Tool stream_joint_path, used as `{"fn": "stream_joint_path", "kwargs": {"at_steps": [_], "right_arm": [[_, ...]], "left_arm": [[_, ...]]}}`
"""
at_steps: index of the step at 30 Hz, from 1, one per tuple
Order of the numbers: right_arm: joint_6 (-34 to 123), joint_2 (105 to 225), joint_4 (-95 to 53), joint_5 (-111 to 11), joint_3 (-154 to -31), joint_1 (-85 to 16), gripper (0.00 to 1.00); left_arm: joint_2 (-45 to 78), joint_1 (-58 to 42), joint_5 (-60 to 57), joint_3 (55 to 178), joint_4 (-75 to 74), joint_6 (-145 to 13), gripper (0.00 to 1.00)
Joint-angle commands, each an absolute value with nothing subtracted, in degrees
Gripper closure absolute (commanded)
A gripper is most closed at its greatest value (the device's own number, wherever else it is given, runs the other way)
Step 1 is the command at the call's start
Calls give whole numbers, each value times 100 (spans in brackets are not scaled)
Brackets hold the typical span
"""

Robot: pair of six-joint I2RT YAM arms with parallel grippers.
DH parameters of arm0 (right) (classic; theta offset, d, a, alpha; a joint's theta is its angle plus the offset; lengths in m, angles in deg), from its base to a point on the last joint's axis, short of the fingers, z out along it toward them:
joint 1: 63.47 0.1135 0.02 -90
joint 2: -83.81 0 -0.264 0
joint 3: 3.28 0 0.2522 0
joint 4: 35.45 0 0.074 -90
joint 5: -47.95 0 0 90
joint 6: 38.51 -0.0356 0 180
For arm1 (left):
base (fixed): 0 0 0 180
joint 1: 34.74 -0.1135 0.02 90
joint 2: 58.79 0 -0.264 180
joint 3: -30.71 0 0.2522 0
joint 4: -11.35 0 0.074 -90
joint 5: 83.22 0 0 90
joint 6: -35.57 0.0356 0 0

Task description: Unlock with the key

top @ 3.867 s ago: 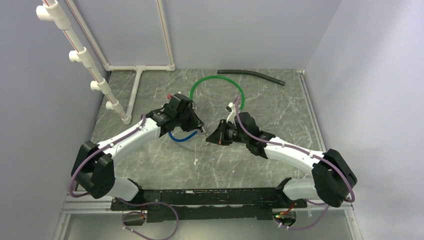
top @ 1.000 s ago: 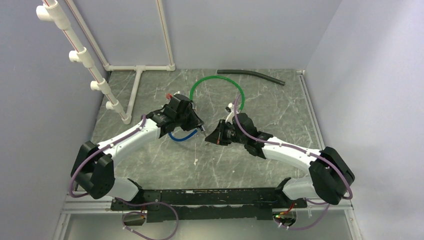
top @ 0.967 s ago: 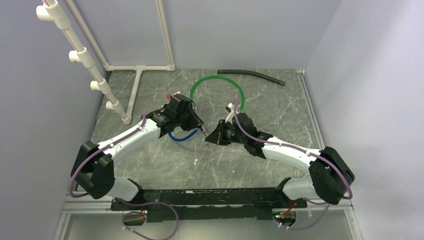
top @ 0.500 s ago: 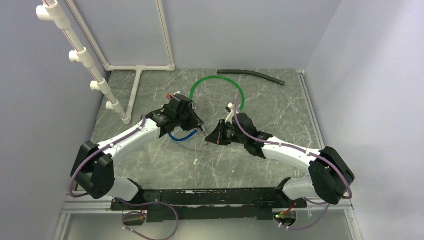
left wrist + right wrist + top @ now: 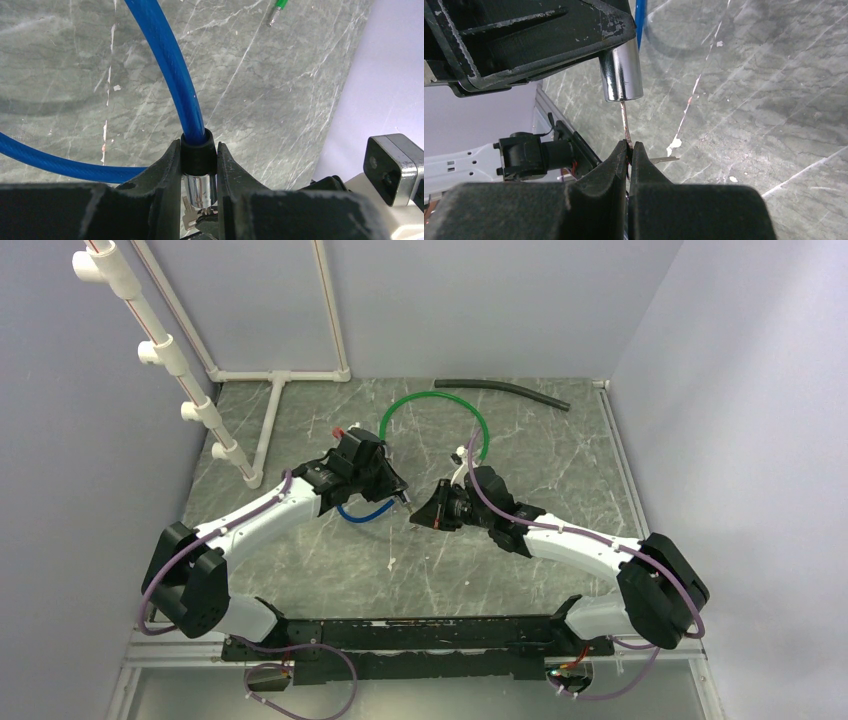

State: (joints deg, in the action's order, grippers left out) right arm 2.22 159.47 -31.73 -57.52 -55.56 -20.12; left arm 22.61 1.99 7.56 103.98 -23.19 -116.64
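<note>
A blue cable lock [image 5: 362, 512] is held above the marble table; its black collar and chrome lock barrel [image 5: 199, 187] sit between the fingers of my left gripper [image 5: 199, 165], which is shut on it. In the right wrist view the chrome barrel [image 5: 620, 79] points down at a thin key [image 5: 625, 125]. The key's blade enters the barrel's end. My right gripper [image 5: 629, 150] is shut on the key's head. A second key [image 5: 663, 160] hangs beside it. In the top view the left gripper [image 5: 385, 485] and right gripper [image 5: 425, 512] meet mid-table.
A green cable loop [image 5: 436, 400] lies behind the grippers, its metal tip [image 5: 272, 17] in the left wrist view. A black hose [image 5: 500, 390] lies at the back. White PVC pipes [image 5: 180, 370] stand at the left and rear.
Hardly anything has moved; both arms hold the same pose, with the right gripper staying at the lock barrel's end.
</note>
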Motion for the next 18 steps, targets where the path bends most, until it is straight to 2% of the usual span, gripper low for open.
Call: {"fn": "stream_joint_path", "kwargs": {"at_steps": [1,18], "right_arm": [[95,15966,-3582,-5804,-5683,-1988,100],[-149,15825,-3518,-5666,-5470,-1979,100]], "left_arm": [[2046,190,817,10490,-2020,-11657,100],[1905,190,917,10408,-1952,-11735,100]]}}
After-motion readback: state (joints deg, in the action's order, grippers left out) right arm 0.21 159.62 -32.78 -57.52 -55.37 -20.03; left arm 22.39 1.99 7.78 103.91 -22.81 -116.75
